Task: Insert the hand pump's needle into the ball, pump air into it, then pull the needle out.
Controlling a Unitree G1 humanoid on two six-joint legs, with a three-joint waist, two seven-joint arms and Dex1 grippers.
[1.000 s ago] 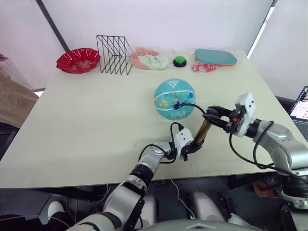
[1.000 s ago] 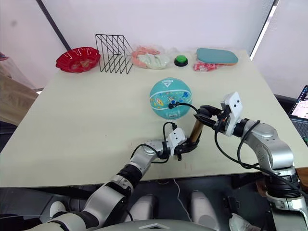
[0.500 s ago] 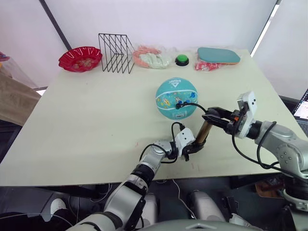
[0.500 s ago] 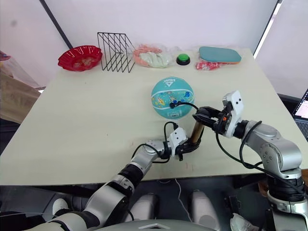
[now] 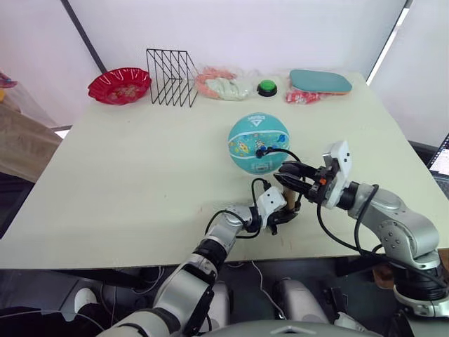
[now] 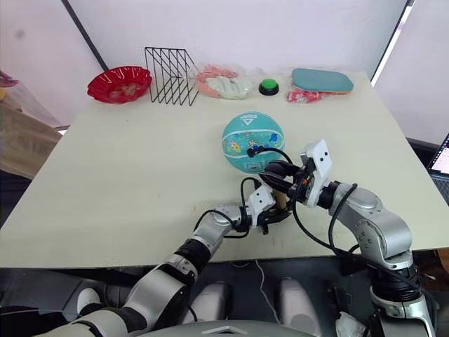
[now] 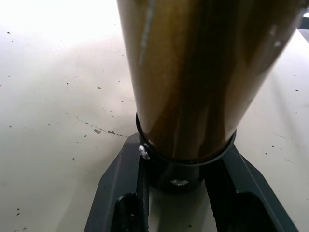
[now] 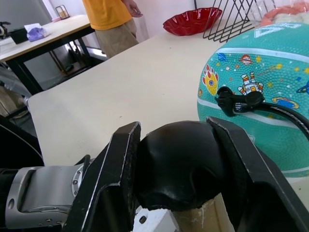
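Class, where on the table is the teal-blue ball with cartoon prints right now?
The teal-blue ball sits on the table's centre-right, just beyond the bronze-gold hand pump, with the green button behind it near the far edge.

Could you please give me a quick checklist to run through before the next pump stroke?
1. Needle fitting seated against ball: ok; the pin itself is hidden.
2. Left gripper clamps pump at its base cap: ok.
3. Right gripper shut on handle: ok.
4. Hose slack, unkinked: ok.
5. Ball resting on table, apart from both grippers: ok.
6. Air getting in: cannot tell.
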